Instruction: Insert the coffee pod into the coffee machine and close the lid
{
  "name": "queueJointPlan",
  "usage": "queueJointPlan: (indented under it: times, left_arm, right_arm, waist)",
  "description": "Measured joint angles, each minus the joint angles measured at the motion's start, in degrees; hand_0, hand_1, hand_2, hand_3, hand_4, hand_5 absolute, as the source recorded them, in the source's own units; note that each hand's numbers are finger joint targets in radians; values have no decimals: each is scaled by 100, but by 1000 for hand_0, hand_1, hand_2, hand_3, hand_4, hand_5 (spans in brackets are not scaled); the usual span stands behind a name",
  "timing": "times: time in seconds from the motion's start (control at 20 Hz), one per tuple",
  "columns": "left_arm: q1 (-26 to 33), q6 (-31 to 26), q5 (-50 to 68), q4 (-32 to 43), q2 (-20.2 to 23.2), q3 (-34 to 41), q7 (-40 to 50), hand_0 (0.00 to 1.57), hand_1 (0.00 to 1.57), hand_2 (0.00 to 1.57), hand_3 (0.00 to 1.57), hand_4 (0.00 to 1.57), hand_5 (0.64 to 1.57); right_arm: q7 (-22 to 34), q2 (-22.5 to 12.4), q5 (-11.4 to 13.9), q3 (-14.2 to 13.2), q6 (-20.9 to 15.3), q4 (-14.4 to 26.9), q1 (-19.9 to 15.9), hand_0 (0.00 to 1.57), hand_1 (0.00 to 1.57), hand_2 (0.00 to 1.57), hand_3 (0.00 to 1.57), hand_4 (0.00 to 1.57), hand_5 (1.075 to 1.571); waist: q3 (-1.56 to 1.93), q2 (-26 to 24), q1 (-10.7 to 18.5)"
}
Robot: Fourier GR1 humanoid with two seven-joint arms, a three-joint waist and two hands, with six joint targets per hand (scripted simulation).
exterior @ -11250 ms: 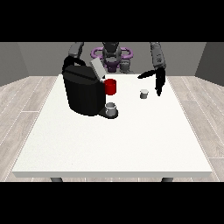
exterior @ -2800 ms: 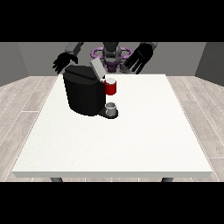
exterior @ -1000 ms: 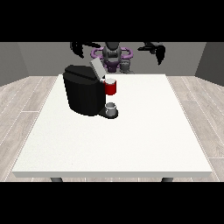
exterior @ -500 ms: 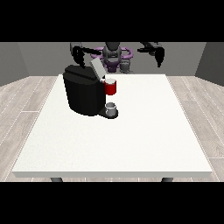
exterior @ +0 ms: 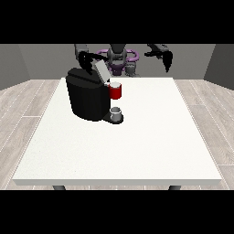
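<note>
In the front view, a black coffee machine (exterior: 87, 98) stands on the far left part of the white table (exterior: 137, 141), with a red front piece (exterior: 115, 92) on its right side and a small grey cup (exterior: 116, 112) on the base just below that. The machine's grey lid (exterior: 101, 71) is tilted up and back, so it stands open. The hand at the view's left (exterior: 84, 60) hangs just above the rear of the machine, close beside the raised lid; I cannot tell whether it touches the lid, and I cannot tell how its fingers lie. The hand at the view's right (exterior: 167, 60) is raised above the table's far edge, well apart from the machine, its fingers pointing downward and holding nothing that shows. The coffee pod cannot be made out anywhere on the table or in either hand; whether it sits inside the machine under the open lid is hidden. The robot's torso (exterior: 117, 59) is between the 2 arms, behind the table.
</note>
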Motion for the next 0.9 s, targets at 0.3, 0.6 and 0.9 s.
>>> queueJointPlan:
  times: [0.3, 0.6, 0.9]
  left_arm:
    - [6, 25, 182, -275, 88, -3, 109, 0, 0, 0, 0, 0, 1571]
    - [-5, 109, 167, -368, 175, -55, 98, 0, 0, 0, 0, 0, 1571]
    - [14, 98, 250, -293, 280, -13, -4, 0, 0, 0, 0, 0, 1571]
  right_arm:
    - [-28, 7, 94, -71, -79, 249, -371, 0, 0, 0, 0, 0, 1571]
    - [-231, 78, 152, -57, -84, 363, -640, 0, 0, 0, 0, 0, 1571]
    - [-137, 83, 207, -32, -20, 546, -903, 0, 0, 0, 0, 182, 1571]
  waist:
    - [-8, 167, 12]
    - [-7, 303, 14]
    - [4, 416, -11]
